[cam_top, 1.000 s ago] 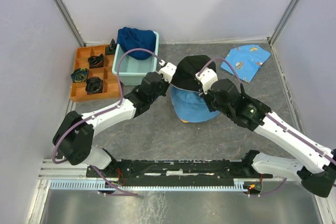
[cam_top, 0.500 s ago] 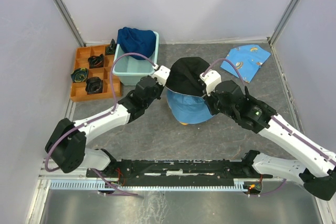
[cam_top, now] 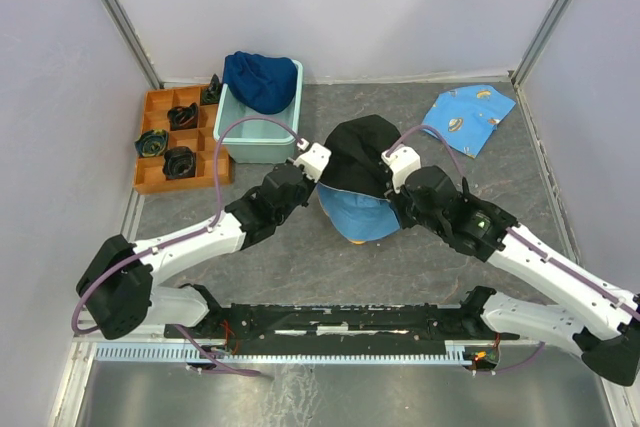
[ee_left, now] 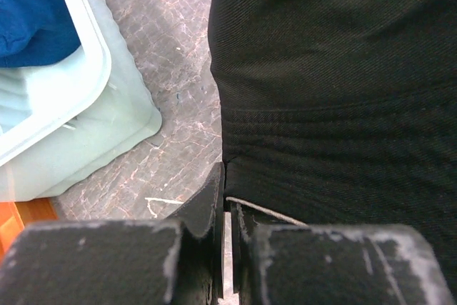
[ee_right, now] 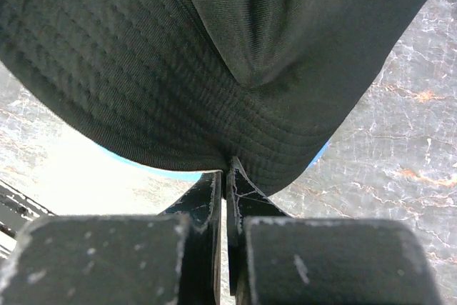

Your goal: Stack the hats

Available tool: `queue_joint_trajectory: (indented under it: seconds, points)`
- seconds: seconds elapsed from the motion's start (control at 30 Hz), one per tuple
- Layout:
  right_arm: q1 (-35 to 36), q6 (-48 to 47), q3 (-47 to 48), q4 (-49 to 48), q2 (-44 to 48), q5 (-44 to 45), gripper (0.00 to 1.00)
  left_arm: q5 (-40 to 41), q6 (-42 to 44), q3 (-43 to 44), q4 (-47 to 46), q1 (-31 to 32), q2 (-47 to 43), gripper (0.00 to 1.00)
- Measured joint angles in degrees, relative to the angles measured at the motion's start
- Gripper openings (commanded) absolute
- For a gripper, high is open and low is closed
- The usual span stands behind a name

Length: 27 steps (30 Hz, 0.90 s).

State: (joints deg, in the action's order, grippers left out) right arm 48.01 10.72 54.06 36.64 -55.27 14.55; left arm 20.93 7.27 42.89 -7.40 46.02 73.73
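This is a robot test cell in a lab, not a home or shop. Blank pale panels [cam_top: 350, 7] wall the table [cam_top: 300, 257] on three sides, joined by metal posts [cam_top: 118, 17] at 11 and 1 o'clock. The left arm [cam_top: 190, 237] and right arm [cam_top: 540, 257] are bolted to a black rail [cam_top: 330, 322] at 6 o'clock, trailing purple cables [cam_top: 222, 147]. The props are an orange tray [cam_top: 150, 185] at 10, a tub [cam_top: 255, 147] at 11 and a cloth [cam_top: 470, 115] at 2.

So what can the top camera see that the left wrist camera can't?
Only the top camera shows the light blue hat under the black hat, the printed cloth and the right gripper. Only the left wrist camera shows the left gripper's tips shut on the black hat's brim. Both show the black hat, the mint tub and the dark blue hat in it.
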Motion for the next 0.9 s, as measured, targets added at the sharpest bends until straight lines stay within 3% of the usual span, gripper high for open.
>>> queue_joint_trajectory:
  seconds: [0.37,0.7,0.83,0.9]
  points:
    - [0.31,1.95,-1.79,-3.76,-3.45,1.86,0.00,2.36,-2.21,-2.21,-2.12,1.25,0.20,0.03]
    - [0.44,5.14,0.37,-2.14,-7.04,3.41,0.00,3.26,-4.39,0.90,2.91,1.36,-0.02,0.03]
    - [0.42,7.15,0.72,-0.57,-7.06,3.48,0.04,2.89,-5.42,0.96,5.92,1.36,-3.72,0.11]
    - [0.42,8.22,0.72,0.15,-7.06,3.37,0.11,2.62,-5.97,0.94,7.39,1.33,-6.23,0.14]
